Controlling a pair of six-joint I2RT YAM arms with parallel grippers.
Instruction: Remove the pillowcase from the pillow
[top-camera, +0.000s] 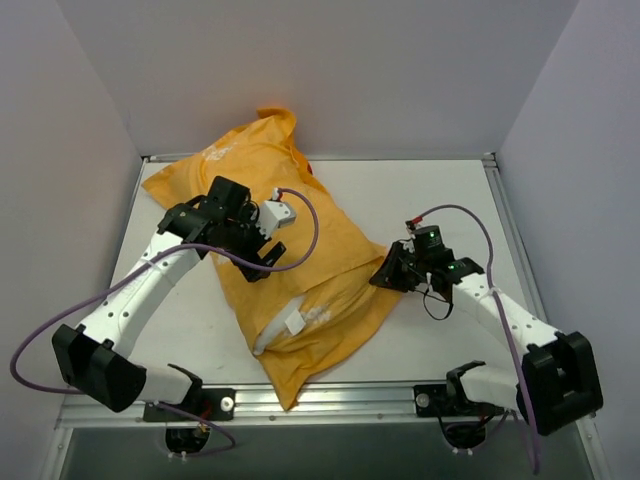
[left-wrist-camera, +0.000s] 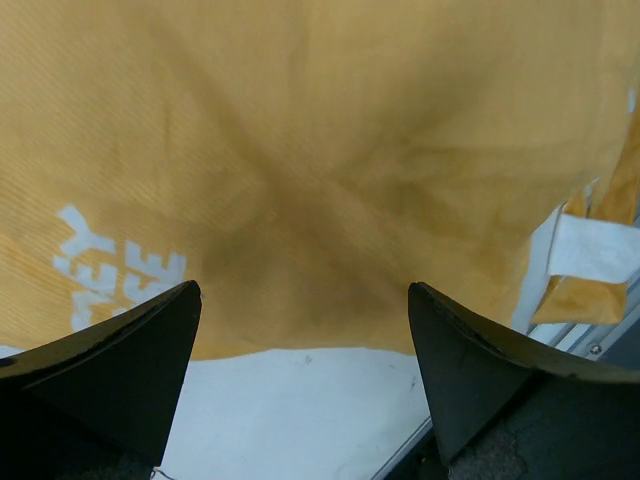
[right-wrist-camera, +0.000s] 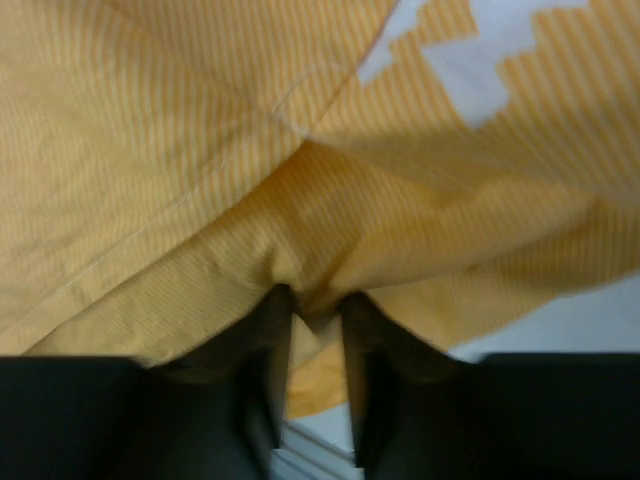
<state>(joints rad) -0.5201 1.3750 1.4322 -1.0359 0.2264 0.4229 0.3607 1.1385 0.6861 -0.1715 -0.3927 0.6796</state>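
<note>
- A purple cable loops out from the left arm, one of two such cables, one per arm.
- The left gripper hangs over the upper half of the pillowcase, its jaws wide apart and holding nothing. Orange cloth fills the space between them, with bare white counter just below.
- By the left finger, white block letters are printed on the cloth. They are cut off and cannot be read as a word.
- The single pillowcase lies diagonally across the counter from far left to near centre, and both arms reach over it.
- The one pillow shows only as a white sliver at the cover's near opening, beside a single white tag.
- The right gripper is at the pillowcase's right edge, jaws clamped on a small fold of the orange cloth.
- More white print shows above that fold, too blurred to read.
</note>
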